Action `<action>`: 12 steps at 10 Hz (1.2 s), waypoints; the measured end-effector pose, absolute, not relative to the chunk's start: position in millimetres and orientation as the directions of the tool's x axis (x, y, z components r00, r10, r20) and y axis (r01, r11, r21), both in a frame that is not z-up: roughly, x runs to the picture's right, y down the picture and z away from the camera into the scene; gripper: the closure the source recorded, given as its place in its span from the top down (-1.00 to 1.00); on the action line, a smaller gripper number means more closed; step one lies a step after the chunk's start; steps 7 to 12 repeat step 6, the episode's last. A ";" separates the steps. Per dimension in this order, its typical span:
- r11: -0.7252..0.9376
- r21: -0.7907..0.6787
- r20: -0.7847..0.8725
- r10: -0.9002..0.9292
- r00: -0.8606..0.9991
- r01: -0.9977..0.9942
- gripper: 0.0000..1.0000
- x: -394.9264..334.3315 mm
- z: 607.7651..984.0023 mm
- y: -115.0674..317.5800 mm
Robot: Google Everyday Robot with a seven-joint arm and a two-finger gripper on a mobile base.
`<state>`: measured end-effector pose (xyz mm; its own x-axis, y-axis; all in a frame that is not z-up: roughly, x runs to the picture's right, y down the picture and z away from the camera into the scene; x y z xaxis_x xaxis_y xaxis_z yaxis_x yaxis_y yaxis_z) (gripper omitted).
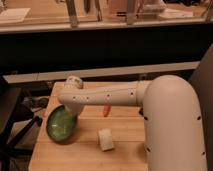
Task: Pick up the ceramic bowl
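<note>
The ceramic bowl (60, 126) is green, wide and shallow, and sits tilted at the left edge of the wooden table (125, 152). My white arm reaches across from the right. Its gripper (70, 111) points down onto the bowl's upper right rim. The wrist housing covers the gripper's tip, so how it meets the rim is hidden.
A small white block lies right of the bowl near the table's front. A small orange item (106, 110) lies just under the forearm. A dark chair (12, 120) stands left of the table. A long counter (100, 25) runs behind it.
</note>
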<state>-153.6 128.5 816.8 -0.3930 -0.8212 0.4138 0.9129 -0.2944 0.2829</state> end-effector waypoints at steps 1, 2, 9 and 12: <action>-0.304 0.286 0.408 -0.819 -0.402 0.909 -0.94 -152.4 815.9 126.8; -0.315 0.290 0.401 -0.817 -0.414 0.904 -0.94 -150.4 815.0 124.5; -0.347 0.300 0.379 -0.811 -0.445 0.889 -0.94 -143.9 812.1 117.2; -0.347 0.300 0.379 -0.811 -0.445 0.889 -0.94 -143.9 812.1 117.2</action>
